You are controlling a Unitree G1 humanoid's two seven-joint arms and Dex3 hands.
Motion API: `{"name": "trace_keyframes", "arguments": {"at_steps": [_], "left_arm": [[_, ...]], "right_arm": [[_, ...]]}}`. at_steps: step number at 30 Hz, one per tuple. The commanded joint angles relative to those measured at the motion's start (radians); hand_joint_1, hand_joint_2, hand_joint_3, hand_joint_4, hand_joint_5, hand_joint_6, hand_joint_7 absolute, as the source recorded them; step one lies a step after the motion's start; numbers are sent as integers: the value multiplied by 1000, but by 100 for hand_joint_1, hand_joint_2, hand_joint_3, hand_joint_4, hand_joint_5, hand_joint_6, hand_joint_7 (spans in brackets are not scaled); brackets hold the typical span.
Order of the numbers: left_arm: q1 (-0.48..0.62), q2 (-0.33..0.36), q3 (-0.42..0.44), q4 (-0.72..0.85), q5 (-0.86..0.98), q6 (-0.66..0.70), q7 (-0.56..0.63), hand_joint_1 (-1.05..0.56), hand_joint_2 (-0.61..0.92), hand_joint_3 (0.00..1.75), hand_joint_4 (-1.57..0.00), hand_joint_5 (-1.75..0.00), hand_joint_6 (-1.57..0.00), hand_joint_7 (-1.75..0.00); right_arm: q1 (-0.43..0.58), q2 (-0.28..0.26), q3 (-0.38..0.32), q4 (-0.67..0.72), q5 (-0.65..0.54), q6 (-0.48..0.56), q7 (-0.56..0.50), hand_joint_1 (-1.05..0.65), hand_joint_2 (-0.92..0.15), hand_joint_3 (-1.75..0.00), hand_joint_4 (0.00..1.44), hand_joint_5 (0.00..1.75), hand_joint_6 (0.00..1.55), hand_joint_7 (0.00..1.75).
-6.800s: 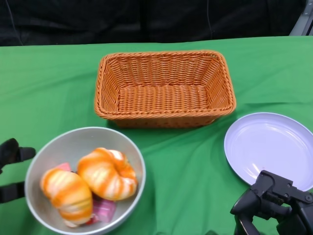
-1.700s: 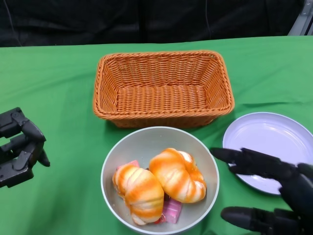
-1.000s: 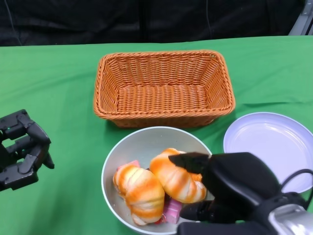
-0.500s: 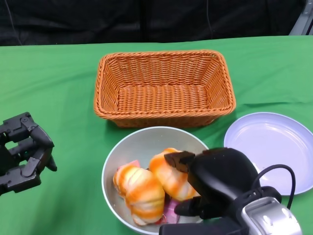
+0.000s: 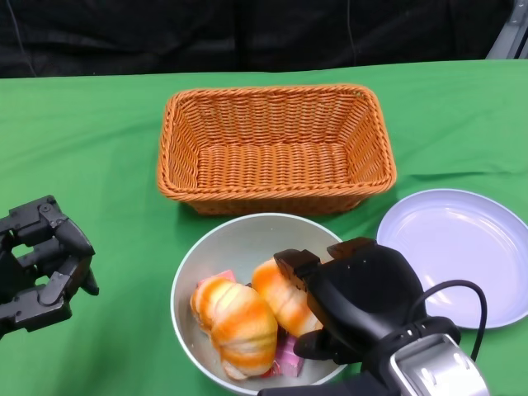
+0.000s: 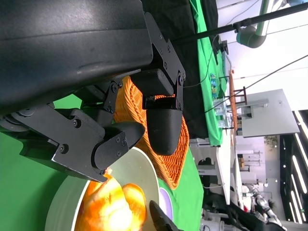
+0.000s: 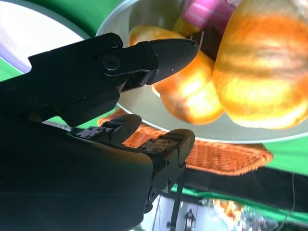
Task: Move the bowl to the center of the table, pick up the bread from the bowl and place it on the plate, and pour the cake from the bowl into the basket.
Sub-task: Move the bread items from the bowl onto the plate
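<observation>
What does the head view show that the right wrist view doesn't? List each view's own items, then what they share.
Only the head view shows the left hand, off to the bowl's side holding nothing, the basket's empty inside, and the whole plate, bare.

Only the right wrist view shows, up close, the right hand's fingers reaching over the bowl rim beside a bread; whether they touch it is unclear.

Both show the right hand, bowl, two breads, pink cake, basket, part of the plate and the green cloth.
</observation>
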Motion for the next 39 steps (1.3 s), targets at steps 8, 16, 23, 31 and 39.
{"name": "trace_keyframes", "arguments": {"at_steps": [8, 16, 23, 31, 39], "left_arm": [[2, 25, 6, 5, -14, -11, -43, -8, 58, 101, -70, -168, -72, -140], [-3, 24, 6, 20, -11, -28, -56, -9, 58, 99, -72, -168, -72, -142], [5, 22, 4, 4, 3, -26, -39, -10, 58, 98, -72, -167, -73, -140], [-3, 24, 4, 27, 0, -39, -60, -9, 58, 101, -72, -168, -72, -142], [-9, 24, 0, 48, 10, -62, -56, -10, 57, 100, -74, -166, -74, -141]], "right_arm": [[-56, 15, 15, 95, -45, 16, 78, -98, -92, -31, 49, 3, 36, 0], [-63, 25, 43, 155, -60, 30, 30, -94, -92, -21, 51, 4, 39, 1], [-63, 50, 39, 172, -32, 50, 33, -65, -91, -7, 84, 39, 65, 6], [-69, 35, -11, 179, 127, 8, -113, -31, -90, 0, 68, 144, 106, 5], [-87, 21, -67, 189, 244, -26, -230, -25, -90, 0, 68, 159, 116, 7]]}}
